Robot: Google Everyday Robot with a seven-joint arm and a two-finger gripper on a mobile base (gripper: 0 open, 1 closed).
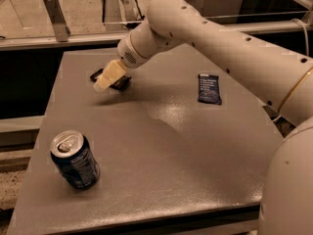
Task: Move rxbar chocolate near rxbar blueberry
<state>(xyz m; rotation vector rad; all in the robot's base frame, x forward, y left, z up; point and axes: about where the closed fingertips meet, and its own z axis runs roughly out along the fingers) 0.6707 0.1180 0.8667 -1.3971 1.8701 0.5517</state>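
The rxbar chocolate [122, 84], a flat black wrapper, lies at the far left of the grey table [166, 151]. My gripper [105, 81] is down over it and hides its middle; only the bar's two ends show. The rxbar blueberry [209, 89], a flat dark navy wrapper with pale lettering, lies at the far right of the table, well apart from the black bar. My arm [205, 33] reaches in from the right, above the table's back half.
A blue soda can [74, 159] stands upright near the front left corner. A metal rail and a post [55, 14] run behind the table's far edge. A dark gap borders the table's left edge.
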